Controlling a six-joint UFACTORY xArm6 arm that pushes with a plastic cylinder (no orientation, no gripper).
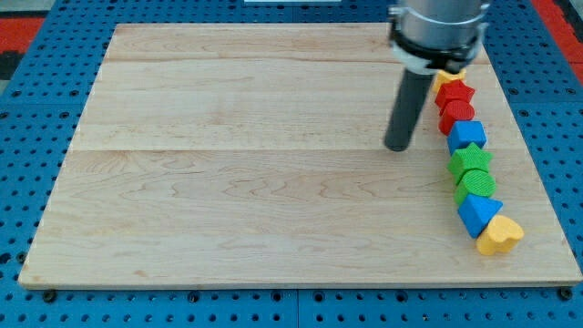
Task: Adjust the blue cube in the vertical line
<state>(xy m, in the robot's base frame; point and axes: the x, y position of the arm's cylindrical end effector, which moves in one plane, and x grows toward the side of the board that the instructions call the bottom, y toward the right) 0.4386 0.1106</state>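
The wooden surface (228, 164) carries one near-vertical line of blocks down the view's right; the blue cube (467, 135) sits mid-line, between the red block (456, 115) and the green star (470, 159). I judge this the approach step: no pincer here, only my tip (398, 146), apart from the cube on its left. Next calls for a short nudge, with both neighbours touching and easily knocked askew.

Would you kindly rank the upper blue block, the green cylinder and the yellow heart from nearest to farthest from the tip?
Measured from my tip:
1. Upper blue block, just to the tip's right in the line.
2. Green cylinder, lower in the line.
3. Yellow heart, at the line's bottom end.
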